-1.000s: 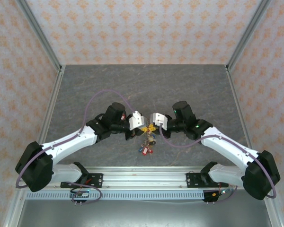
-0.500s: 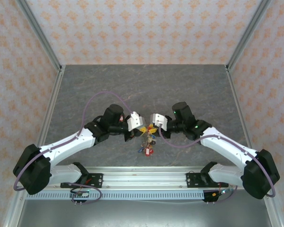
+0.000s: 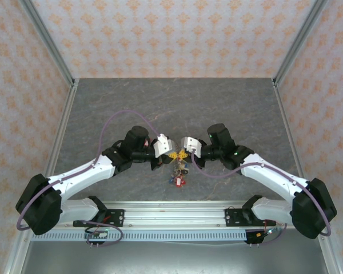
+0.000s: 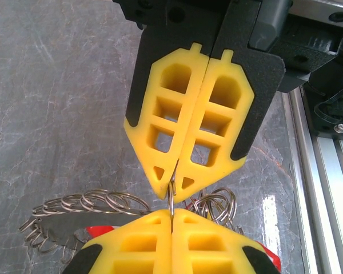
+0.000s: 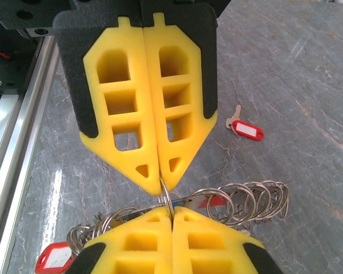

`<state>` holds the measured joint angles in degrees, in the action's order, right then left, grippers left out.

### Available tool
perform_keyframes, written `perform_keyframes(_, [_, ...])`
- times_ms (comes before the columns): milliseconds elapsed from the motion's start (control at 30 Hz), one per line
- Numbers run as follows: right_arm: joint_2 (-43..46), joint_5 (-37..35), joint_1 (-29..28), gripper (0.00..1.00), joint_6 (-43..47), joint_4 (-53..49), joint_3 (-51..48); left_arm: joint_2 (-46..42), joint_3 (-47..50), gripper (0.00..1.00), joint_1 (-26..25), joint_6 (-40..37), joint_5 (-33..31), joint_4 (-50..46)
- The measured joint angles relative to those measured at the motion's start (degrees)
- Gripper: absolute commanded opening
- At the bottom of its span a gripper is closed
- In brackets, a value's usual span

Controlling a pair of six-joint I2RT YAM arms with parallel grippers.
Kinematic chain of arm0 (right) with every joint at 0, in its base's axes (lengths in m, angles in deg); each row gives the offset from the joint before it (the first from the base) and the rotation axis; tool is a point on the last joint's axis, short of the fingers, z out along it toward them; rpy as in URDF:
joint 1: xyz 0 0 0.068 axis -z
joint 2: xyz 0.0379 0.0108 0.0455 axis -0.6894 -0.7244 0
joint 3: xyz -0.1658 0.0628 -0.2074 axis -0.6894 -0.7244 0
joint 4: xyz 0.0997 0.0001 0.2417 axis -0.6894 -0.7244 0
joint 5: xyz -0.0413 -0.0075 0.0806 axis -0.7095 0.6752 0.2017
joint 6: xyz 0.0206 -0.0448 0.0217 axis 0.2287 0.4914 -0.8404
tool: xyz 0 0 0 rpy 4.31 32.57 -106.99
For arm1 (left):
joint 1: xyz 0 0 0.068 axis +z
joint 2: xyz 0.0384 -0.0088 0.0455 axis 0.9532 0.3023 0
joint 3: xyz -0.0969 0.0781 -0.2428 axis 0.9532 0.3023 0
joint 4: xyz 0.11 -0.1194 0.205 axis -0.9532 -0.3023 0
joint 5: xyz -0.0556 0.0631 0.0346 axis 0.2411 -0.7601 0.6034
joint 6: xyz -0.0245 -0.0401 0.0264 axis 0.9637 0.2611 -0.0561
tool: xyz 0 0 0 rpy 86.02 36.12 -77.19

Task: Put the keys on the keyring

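Both grippers meet tip to tip at the keyring [image 4: 68,225], a flat grey disc rimmed with small wire loops, which hangs just beneath the fingertips above the grey table [image 5: 286,68]. The left gripper [image 4: 172,191] has its fingers pressed fully together, pinching one thin wire loop [image 4: 171,204] that rises from the rim of the keyring. The right gripper [image 5: 163,185] is closed just as tightly on the same loop from the opposite side. Judged from this layout, the task is partly complete. Red-tagged keys [image 3: 177,174] are bunched directly against the keyring, while one loose key [image 5: 244,128] with a red tag lies on the table well apart from the keyring and is not yet threaded. The current step appears to be holding or spreading a loop to accept a key. The yellow fingers cover the middle of the keyring, so the number of keys at it cannot be counted. It also cannot be told whether each tag there is actually threaded or merely lies beneath the keyring. The keyring is lifted clear of the table.
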<state>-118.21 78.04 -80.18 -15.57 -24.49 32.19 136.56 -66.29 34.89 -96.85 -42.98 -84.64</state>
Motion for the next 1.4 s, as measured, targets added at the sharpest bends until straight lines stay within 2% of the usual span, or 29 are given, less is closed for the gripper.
perform_keyframes(167, [-0.4, -0.3, -0.3, 0.0, 1.4, -5.0, 3.0, 0.0, 0.0, 0.17, 0.0, -0.8, 0.0, -0.1])
perform_keyframes(367, [-1.4, -2.8, -2.4, 0.0, 4.0, -13.6, 8.7, 0.2, 0.0, 0.17, 0.0, -1.0, 0.1, -0.1])
perform_keyframes(567, [-2.0, -4.8, -3.5, 0.0, 5.4, -17.9, 11.2, 0.2, 0.0, 0.16, -0.4, -1.0, 0.3, 0.0])
perform_keyframes(700, [-3.2, -5.0, -3.8, 0.0, 5.4, -18.5, 12.1, 0.2, 0.0, 0.11, -0.3, -0.6, 0.4, -0.1])
perform_keyframes(800, [-3.2, -5.5, -3.8, 0.0, 5.3, -18.4, 12.2, 0.2, 0.0, 0.0, -0.4, -0.3, 0.8, 0.0])
perform_keyframes(900, [-3.2, -5.8, -3.8, 0.0, 5.2, -18.3, 12.2, 0.2, 0.0, 0.0, -0.4, -0.4, 0.7, -0.1])
perform_keyframes(1067, [-3.1, -6.2, -3.8, 0.0, 5.0, -18.2, 12.2, 0.2, 0.0, 0.08, -0.4, -0.5, 0.4, 0.0])
perform_keyframes(1267, [-3.1, -6.3, -3.8, 0.0, 4.7, -17.7, 12.0, 0.2, 0.0, 0.06, -0.4, -0.6, 0.1, 0.0])
perform_keyframes(1400, [-3.1, -6.3, -3.8, 0.0, 4.3, -17.2, 11.8, 0.2, 0.0, 0.12, -0.4, -0.8, 0.0, 0.0])
